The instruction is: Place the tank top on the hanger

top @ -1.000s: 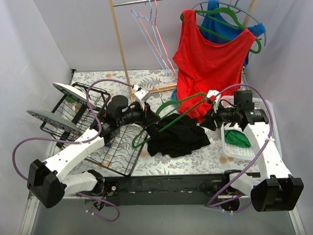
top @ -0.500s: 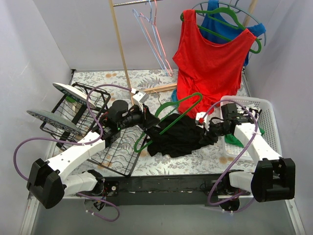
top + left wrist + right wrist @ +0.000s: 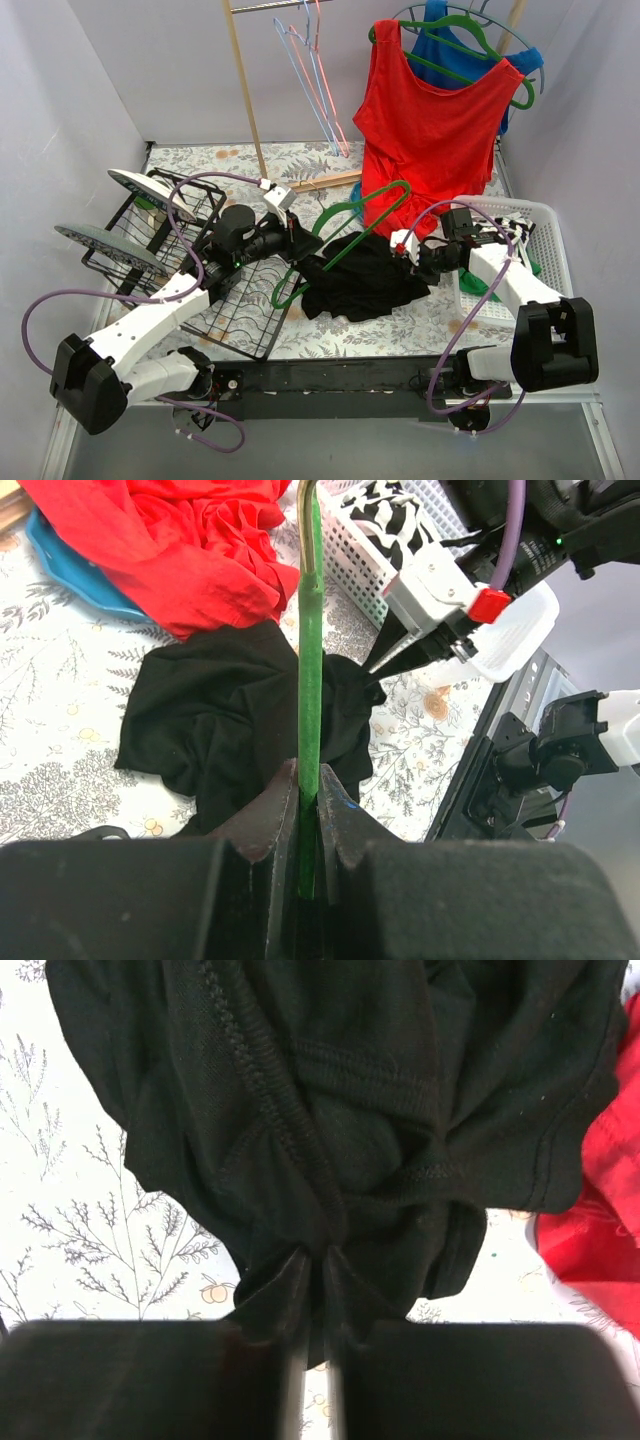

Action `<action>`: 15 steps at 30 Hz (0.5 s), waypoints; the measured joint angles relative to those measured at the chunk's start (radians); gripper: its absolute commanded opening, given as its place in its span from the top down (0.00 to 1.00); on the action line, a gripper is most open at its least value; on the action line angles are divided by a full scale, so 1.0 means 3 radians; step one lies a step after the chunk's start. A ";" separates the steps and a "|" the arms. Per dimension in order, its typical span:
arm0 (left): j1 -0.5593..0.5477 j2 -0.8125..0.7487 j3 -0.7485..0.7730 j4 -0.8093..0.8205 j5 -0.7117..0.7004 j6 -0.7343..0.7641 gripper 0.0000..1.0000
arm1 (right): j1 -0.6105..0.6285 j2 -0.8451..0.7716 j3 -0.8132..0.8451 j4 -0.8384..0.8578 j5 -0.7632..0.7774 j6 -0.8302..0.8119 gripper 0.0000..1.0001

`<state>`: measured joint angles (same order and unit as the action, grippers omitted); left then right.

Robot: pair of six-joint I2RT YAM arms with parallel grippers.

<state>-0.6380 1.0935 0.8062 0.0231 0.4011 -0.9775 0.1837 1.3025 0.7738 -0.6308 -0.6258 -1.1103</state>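
The black tank top (image 3: 362, 278) lies crumpled on the floral table at mid-front. My left gripper (image 3: 297, 243) is shut on the green hanger (image 3: 350, 205) and holds it tilted above the top's left side. In the left wrist view the hanger's bar (image 3: 310, 670) runs straight out from the closed jaws (image 3: 308, 802) over the black top (image 3: 220, 715). My right gripper (image 3: 412, 258) is at the top's right edge. In the right wrist view it (image 3: 320, 1265) is shut on a bunched fold of the black fabric (image 3: 340, 1090).
A black wire rack (image 3: 240, 310) with plates (image 3: 150, 190) stands at the left. A white basket (image 3: 545, 230) with a striped garment stands at the right. A red tank top (image 3: 430, 120) hangs at the back right. A metal rail (image 3: 245, 90) carries thin wire hangers (image 3: 315, 80).
My right gripper has come down to the black top's right edge and shut on its fabric. My left gripper has barely moved the hanger.
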 measured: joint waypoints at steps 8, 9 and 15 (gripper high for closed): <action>0.0008 -0.0108 0.0000 -0.0085 -0.0005 0.0066 1.00 | -0.0060 -0.0001 0.0113 -0.0095 -0.0020 0.0069 0.99; 0.0014 -0.0127 -0.0001 -0.0100 -0.0003 0.0083 1.00 | -0.0111 -0.0017 0.0182 -0.0113 -0.0022 0.0111 0.99; 0.0070 -0.0337 -0.0043 -0.0209 0.0084 0.0192 1.00 | -0.0572 -0.0052 0.0788 -0.0084 -0.0108 0.0547 0.99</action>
<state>-0.6170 0.9924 0.7933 -0.0395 0.4263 -0.9199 0.0120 1.2869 1.0103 -0.6559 -0.6582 -0.9463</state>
